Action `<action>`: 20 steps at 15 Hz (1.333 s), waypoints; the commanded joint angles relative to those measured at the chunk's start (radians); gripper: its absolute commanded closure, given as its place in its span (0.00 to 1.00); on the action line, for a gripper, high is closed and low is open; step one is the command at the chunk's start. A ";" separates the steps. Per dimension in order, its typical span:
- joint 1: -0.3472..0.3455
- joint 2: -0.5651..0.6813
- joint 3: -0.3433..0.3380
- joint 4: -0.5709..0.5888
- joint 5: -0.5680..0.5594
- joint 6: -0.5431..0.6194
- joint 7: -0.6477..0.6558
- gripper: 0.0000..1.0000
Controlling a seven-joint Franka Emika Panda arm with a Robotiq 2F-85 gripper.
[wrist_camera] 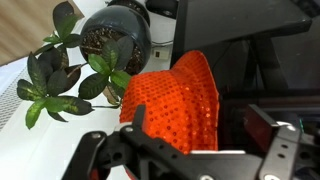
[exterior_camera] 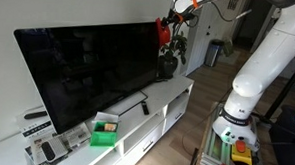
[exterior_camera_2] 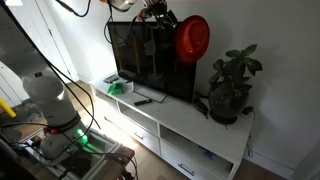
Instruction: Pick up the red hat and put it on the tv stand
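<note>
scanning along the tv stand (exterior_camera_2: pixel 185 113): green box (exterior_camera_2: pixel 120 87), label too small to read; black tv (exterior_camera_2: pixel 150 60); tool (wrist_camera: pixel 195 120) spread wide at the red hat (exterior_camera_2: pixel 192 38), which hangs off the tv's top corner; potted plant (exterior_camera_2: pixel 230 85).

Walls (exterior_camera_2: pixel 275 45): plain white. Floor (exterior_camera: pixel 180 142): brown wood boards. A long white tv stand (exterior_camera_2: pixel 185 115) stands against the wall. It carries a black TV (exterior_camera: pixel 88 70), with a potted plant (exterior_camera_2: pixel 232 88) at one end and a green box (exterior_camera: pixel 105 137) at the other. A bright patch (exterior_camera_2: pixel 35 45) may be a window; the view is too washed out to tell.
</note>
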 commanded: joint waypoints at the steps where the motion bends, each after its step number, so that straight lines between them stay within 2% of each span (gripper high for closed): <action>1: 0.010 0.040 -0.016 0.049 0.015 0.018 -0.028 0.00; 7: 0.000 0.034 -0.058 0.053 0.015 0.007 -0.170 0.00; 9: -0.006 0.031 -0.076 0.042 0.010 0.057 -0.182 0.00; 10: 0.000 0.032 -0.065 0.041 0.003 0.022 -0.150 0.00; 20: -0.004 0.036 -0.082 0.040 -0.003 0.068 -0.192 0.00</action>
